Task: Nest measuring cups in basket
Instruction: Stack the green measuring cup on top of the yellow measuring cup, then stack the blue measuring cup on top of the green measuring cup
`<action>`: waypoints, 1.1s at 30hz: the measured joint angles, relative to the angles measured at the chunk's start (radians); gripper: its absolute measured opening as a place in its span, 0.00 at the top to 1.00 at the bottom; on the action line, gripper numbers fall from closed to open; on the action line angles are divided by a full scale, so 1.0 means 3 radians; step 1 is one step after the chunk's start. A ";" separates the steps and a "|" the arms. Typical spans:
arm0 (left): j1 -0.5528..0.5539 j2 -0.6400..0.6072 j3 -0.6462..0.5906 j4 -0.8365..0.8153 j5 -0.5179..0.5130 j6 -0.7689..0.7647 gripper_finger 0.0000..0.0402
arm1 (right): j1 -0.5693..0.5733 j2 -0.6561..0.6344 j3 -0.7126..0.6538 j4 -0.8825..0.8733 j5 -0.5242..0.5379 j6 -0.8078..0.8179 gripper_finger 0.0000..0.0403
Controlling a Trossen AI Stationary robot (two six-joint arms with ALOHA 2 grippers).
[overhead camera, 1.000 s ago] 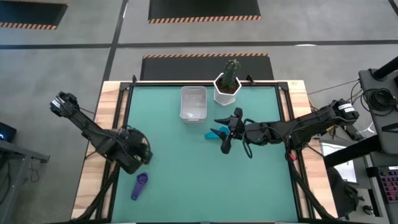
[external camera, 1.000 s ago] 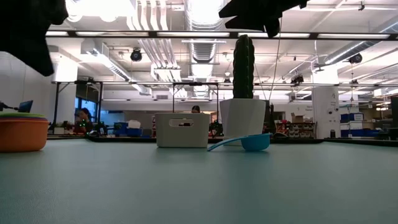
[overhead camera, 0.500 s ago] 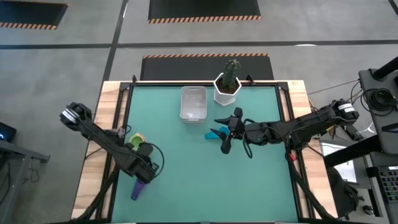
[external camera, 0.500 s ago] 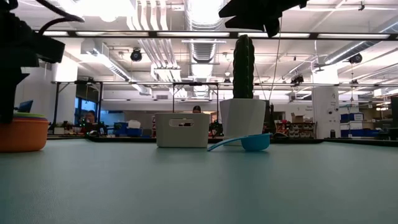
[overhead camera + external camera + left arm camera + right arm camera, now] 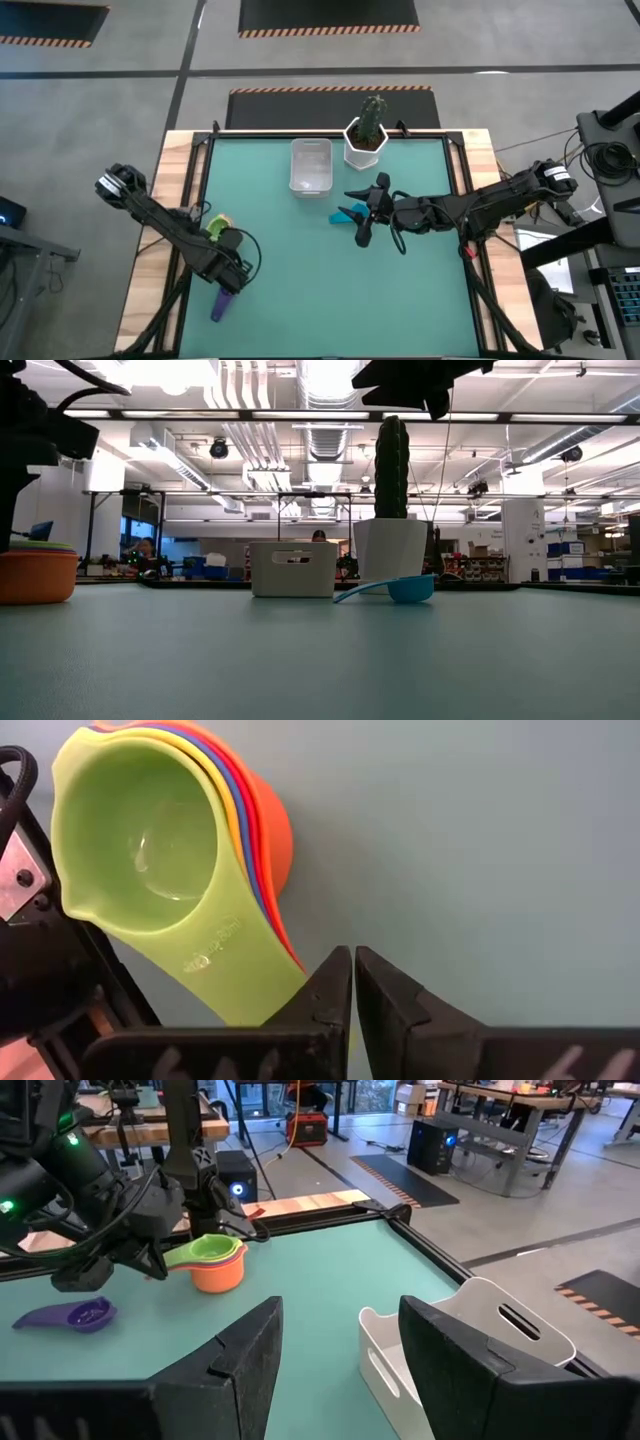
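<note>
step in hand: hovering over the nested stack of cups (image 5: 190,870) near the worktop's left edge. left gripper (image 5: 353,982) shut and empty above the stack's handles. purple cup (image 5: 224,298) lies loose nearby, teal cup (image 5: 350,213) mid-table under the spread, empty right gripper (image 5: 340,1345). basket (image 5: 310,166) at the far edge. next: open the left gripper.

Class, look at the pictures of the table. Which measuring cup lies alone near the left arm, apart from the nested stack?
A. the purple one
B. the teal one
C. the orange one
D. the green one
A: the purple cup lies by itself on the mat, while the stack stands apart with green on top and orange at the bottom.
</note>
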 joint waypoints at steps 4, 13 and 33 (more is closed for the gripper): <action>0.0000 0.0000 0.0000 -0.0004 0.0056 -0.0001 1.00 | 0.0000 0.0000 0.0000 -0.0008 0.0000 -0.0004 0.53; -0.0011 0.0000 0.0000 -0.0036 0.0088 -0.0014 1.00 | 0.0000 0.0000 0.0000 -0.0012 -0.0001 -0.0010 0.53; -0.0043 -0.0006 0.0650 0.0054 -0.0342 0.0491 1.00 | 0.0000 -0.0040 -0.0001 -0.0025 -0.0009 -0.0215 0.53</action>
